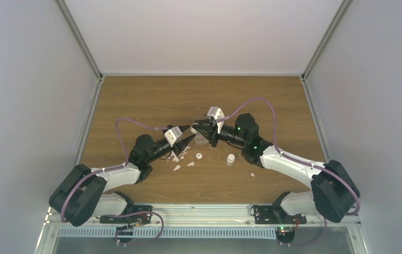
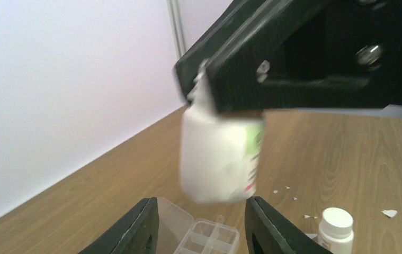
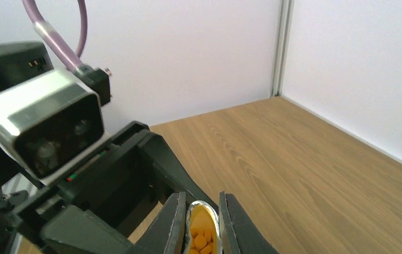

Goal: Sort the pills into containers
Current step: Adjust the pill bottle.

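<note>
While the right gripper (image 3: pixel 199 225) clamps an open white bottle (image 2: pixel 217 159) holding the orange pills (image 3: pixel 203 241), the left gripper (image 2: pixel 201 225) hangs close beside it, jaws wide apart and empty. Between its fingers (image 2: pixel 135 233) the clear organiser box (image 2: pixel 209 238) shows on the wooden table (image 2: pixel 347 159); 1 capped vial (image 2: pixel 336 227) and scattered white flakes (image 2: pixel 389 213) lie nearby.

Left gripper (image 2: pixel 201 203) agape, right gripper (image 3: pixel 203 203) seemingly clamped

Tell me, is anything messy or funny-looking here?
Yes. White flakes lie scattered on the table near a small vial, like torn scraps. And the bottle of pills in the right jaws looks squashed into an oval.
</note>
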Controlling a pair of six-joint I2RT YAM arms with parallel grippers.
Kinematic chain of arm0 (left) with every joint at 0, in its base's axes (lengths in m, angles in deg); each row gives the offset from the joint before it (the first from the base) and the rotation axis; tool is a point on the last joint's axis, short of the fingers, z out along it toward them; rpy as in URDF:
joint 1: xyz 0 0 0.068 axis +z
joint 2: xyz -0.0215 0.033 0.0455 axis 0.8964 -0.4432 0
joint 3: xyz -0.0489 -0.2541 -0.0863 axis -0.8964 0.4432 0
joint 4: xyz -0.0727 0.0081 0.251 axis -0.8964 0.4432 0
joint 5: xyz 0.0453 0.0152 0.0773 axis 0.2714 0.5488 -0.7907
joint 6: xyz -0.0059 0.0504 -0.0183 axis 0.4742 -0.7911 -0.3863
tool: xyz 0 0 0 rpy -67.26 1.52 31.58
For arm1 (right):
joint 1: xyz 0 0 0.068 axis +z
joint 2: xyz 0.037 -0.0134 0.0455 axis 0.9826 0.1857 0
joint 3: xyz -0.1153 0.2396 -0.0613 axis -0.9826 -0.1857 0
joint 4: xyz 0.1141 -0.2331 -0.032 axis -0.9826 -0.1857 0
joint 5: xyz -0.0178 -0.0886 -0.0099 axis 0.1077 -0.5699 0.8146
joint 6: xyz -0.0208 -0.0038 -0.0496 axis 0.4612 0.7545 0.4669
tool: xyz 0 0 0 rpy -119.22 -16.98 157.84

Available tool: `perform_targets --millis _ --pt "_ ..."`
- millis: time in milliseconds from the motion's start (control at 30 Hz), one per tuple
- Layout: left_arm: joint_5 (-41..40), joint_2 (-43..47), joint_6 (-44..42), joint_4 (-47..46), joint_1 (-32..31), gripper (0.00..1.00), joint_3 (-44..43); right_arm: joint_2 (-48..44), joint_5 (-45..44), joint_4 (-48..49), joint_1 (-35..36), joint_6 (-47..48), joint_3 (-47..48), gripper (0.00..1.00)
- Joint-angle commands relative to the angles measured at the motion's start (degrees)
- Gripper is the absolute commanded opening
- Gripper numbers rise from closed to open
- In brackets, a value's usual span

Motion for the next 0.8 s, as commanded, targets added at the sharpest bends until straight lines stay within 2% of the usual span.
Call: perform_targets --millis 0,133,333,400,500,767 --pt "-3.69 -0.25 1.02 -5.65 0.75 0.99 1.47 -3.49 2.50 2.12 -0.53 -2.06 0.65 0.04" --pt "1.26 -0.20 5.92 -11.91 2.88 0.99 3.59 -4.16 3.12 4.77 -1.57 -4.25 -0.39 0.04" --pt "23.29 -6.46 19.63 -32.32 9.32 0.99 5.00 -4.53 6.76 10.64 -3.48 -7.85 -1.80 0.06" --pt "25.94 -8.46 22.90 -39.12 9.42 0.99 5.54 -5.03 7.58 12.20 -3.72 -8.56 -2.13 0.06" --pt "22.89 -9.70 22.62 -45.52 8.36 0.99 7.04 -5.73 7.83 14.19 -3.89 -10.18 -2.53 0.06" --pt "2.29 -6.43 9.43 -44.20 -1.61 0.99 8.56 -5.66 7.06 18.78 -3.90 -16.47 -2.51 0.07"
